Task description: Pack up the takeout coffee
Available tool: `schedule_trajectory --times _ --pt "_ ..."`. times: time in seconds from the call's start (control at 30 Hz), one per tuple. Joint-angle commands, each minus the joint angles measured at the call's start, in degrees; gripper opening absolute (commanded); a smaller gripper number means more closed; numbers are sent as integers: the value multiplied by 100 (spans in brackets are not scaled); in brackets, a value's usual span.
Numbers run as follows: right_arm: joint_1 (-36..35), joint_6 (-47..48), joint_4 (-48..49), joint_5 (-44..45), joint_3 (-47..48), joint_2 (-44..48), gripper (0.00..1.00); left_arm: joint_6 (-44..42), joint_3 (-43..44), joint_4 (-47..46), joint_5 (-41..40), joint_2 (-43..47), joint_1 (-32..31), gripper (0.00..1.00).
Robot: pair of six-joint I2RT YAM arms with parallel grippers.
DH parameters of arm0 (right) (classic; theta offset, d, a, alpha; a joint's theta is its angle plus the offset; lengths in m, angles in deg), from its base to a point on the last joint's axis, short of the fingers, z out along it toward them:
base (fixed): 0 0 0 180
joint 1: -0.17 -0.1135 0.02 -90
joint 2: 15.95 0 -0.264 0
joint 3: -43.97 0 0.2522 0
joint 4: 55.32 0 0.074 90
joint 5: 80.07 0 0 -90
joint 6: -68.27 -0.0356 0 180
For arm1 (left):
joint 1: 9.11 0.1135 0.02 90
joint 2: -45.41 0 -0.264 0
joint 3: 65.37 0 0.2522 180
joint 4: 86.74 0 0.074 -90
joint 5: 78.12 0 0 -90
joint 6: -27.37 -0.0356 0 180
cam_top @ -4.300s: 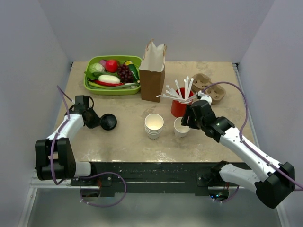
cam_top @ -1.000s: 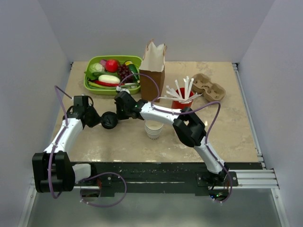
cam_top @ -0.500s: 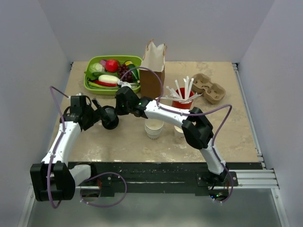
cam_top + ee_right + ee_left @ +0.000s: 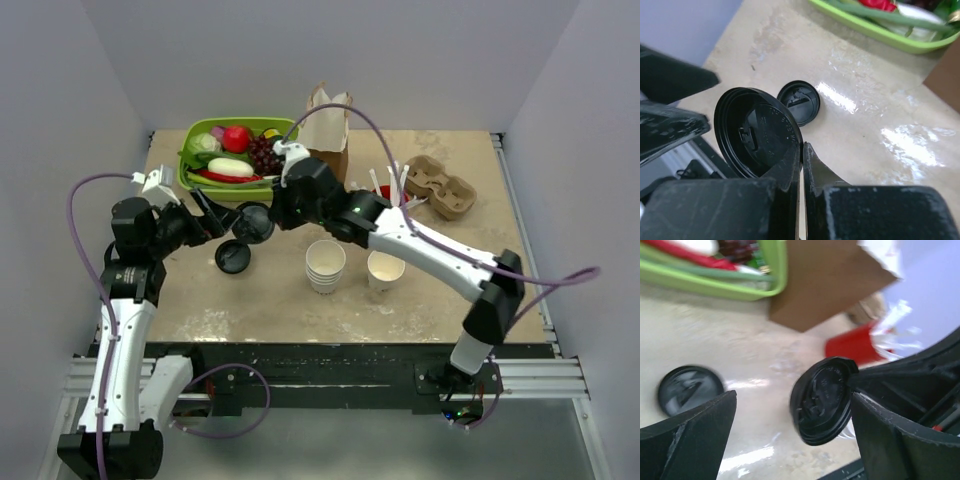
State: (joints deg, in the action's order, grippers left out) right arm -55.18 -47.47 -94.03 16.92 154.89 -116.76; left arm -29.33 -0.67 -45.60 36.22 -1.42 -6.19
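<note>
No lidded takeout coffee shows in any view. My right gripper [image 4: 268, 216] [image 4: 802, 146] reaches across to the left and is shut on the rim of a black sip lid [image 4: 251, 223] [image 4: 757, 132] [image 4: 822, 400], held on edge above the table. My left gripper [image 4: 214, 222] [image 4: 793, 405] stands open just left of that lid, its fingers apart on either side of it without touching. A second black lid [image 4: 232, 257] [image 4: 687, 390] [image 4: 799, 102] lies flat on the table below. A single lidless white cup [image 4: 386, 270] stands beside a stack of white cups [image 4: 325, 265].
A brown paper bag [image 4: 328, 135] [image 4: 825, 280] stands at the back, with a green tray [image 4: 190, 180] [image 4: 715, 285] of toy produce to its left. A red cup [image 4: 850, 345] of stirrers sits behind my right arm. A cardboard cup carrier [image 4: 440, 185] lies back right.
My left gripper opened, let go of the lids and rose. The right gripper lifted one lid away; the other lid now lies alone on the table.
</note>
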Motion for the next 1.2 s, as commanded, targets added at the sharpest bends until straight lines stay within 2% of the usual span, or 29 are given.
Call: schedule_trajectory --times 0.0,0.07,0.1,0.17,0.2,0.27,0.3,0.4,0.47,0.5,0.57,0.6,0.67,0.7,0.83,0.9,0.97,1.0,1.03,1.13,1.17 --pt "296 516 -484 -642 -347 1018 0 62 75 -1075 1679 -54 -72 100" --pt "411 727 -572 -865 -627 1457 0 247 -57 -1347 1749 -151 -247 100" --pt "420 945 -572 -909 -716 1590 0 369 -266 -1914 2011 -186 -413 99" --pt "446 1184 -590 -1111 -900 1758 0 808 -409 -2454 2250 -414 -879 95" --pt "473 1246 -660 -1129 -927 1845 0 923 -470 -3013 2399 -502 -1063 91" --pt "543 1282 -941 -1155 -910 1881 0 994 -392 -3124 2444 -783 -1495 86" --pt "578 1273 -1020 -1112 -910 1925 0 994 -339 -3116 2444 -854 -1583 81" --pt "587 1255 -995 -1164 -1041 2118 0 1012 -313 -3194 2357 -986 -1759 76" --pt "587 1220 -854 -1225 -1173 2215 0 1029 -295 -3195 2330 -1074 -1821 68" --pt "587 1229 -836 -1208 -1191 2241 0 1021 -251 -3134 2321 -1109 -1838 59" --pt "587 1246 -854 -1138 -1252 2286 0 960 -190 -3019 2295 -1162 -1865 48" --pt "596 1264 -862 -1120 -1279 2303 0 950 -155 -2888 2251 -1171 -1874 37" --pt "587 1273 -845 -1120 -1331 2338 0 915 -119 -2773 2198 -1162 -1891 29" --pt "587 1308 -836 -1164 -1340 2356 0 907 -84 -2747 2146 -1153 -1900 21" --pt "596 1326 -669 -1375 -1367 2453 0 731 -5 -2220 2084 -1127 -1935 11" --pt "587 1334 -660 -1480 -1332 2444 0 696 30 -2018 2005 -1092 -1935 0" --pt "587 1448 -643 -1577 -1297 2435 2 748 48 -1877 1900 -1039 -1935 0" --pt "587 1544 -643 -1595 -1297 2470 6 783 48 -1824 1830 -1030 -1935 0" --pt "587 1650 -599 -1534 -1323 2522 25 862 48 -1763 1812 -1030 -1935 0" --pt "587 2439 -319 -1481 -1515 2847 62 906 162 -1341 1820 -1117 -1935 0" --pt "587 2955 -196 -1463 -1595 2961 67 915 179 -1157 1829 -1135 -1935 0"
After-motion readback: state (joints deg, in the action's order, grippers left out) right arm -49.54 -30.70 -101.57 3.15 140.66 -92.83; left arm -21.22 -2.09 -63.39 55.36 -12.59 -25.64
